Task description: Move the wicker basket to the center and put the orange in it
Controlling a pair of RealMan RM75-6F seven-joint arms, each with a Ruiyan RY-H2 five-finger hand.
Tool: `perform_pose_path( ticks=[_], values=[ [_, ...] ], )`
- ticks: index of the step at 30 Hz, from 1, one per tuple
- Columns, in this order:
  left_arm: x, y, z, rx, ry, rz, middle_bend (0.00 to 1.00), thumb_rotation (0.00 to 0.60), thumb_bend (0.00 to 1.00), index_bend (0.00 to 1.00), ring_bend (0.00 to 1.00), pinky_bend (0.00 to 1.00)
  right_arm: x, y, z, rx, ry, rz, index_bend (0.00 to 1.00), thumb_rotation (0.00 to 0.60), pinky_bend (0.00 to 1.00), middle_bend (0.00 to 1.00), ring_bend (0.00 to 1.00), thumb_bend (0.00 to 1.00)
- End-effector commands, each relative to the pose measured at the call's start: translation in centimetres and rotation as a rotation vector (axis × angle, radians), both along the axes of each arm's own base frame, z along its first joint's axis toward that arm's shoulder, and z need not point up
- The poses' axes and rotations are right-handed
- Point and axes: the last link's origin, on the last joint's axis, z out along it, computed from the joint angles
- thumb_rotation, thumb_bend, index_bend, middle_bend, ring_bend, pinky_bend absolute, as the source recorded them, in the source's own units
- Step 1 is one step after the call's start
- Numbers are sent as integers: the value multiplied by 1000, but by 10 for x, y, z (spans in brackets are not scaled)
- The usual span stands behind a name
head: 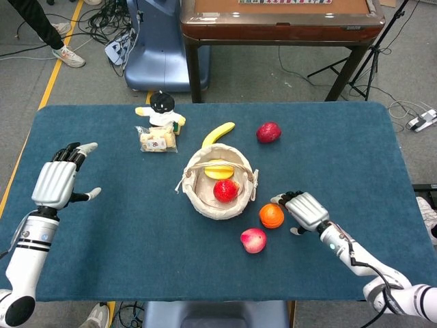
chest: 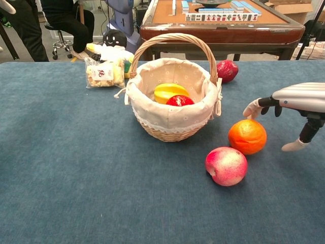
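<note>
The wicker basket (head: 218, 200) (chest: 170, 127) with a cloth lining stands near the middle of the blue table and holds a yellow fruit (chest: 170, 92) and a red fruit (chest: 179, 100). The orange (head: 271, 215) (chest: 247, 136) lies on the cloth just right of the basket. My right hand (head: 305, 210) (chest: 297, 104) hovers open immediately right of the orange, fingers spread and reaching over it, holding nothing. My left hand (head: 59, 182) hangs open over the table's left side, far from the basket.
A pink peach (head: 253, 240) (chest: 226, 165) lies in front of the orange. A banana (head: 218, 133), a dark red fruit (head: 268, 132) (chest: 227, 70), a snack bag (head: 156, 139) (chest: 103, 73) and a small doll (head: 162, 108) sit behind the basket. A wooden table (head: 280, 20) stands beyond.
</note>
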Motion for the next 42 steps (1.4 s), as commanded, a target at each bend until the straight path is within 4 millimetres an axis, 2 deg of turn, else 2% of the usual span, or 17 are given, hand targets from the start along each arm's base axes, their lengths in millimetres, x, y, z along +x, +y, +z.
perform_pose_path(
  ticks=[1, 5, 10, 15, 23, 27, 34, 42],
  values=[
    [-1, -1, 1, -12, -14, 6, 183, 600, 183, 153, 100, 141, 3, -1, -5, 10, 7, 7, 188, 600, 313, 218, 198, 136],
    [-3, -1, 2, -15, -15, 7, 182, 600, 183, 153, 100, 141, 8, -4, -9, 6, 10, 21, 217, 600, 324, 225, 199, 138],
    [-3, -3, 2, -20, -16, 1, 177, 600, 183, 153, 100, 141, 11, -3, -14, -3, 19, 34, 358, 600, 425, 291, 256, 213],
    [-5, -5, 2, -16, -17, 2, 177, 600, 183, 153, 100, 141, 16, 2, -3, -29, -14, 41, 415, 600, 503, 356, 326, 244],
    [-5, -5, 3, -14, -27, 2, 177, 600, 183, 153, 100, 141, 37, 15, 34, -105, -134, 91, 423, 600, 517, 369, 344, 245],
    [-3, -5, 6, -14, -44, 2, 175, 600, 183, 153, 100, 141, 50, 17, 43, -121, -221, 84, 423, 600, 520, 369, 345, 245],
    [0, -7, 10, -11, -50, -8, 175, 600, 183, 153, 100, 141, 75, 13, 41, -123, -303, 107, 423, 600, 522, 365, 346, 246],
    [0, -9, 14, -6, -51, -9, 172, 600, 183, 153, 100, 141, 100, 2, 25, -149, -348, 139, 422, 600, 521, 329, 329, 247]
  ],
)
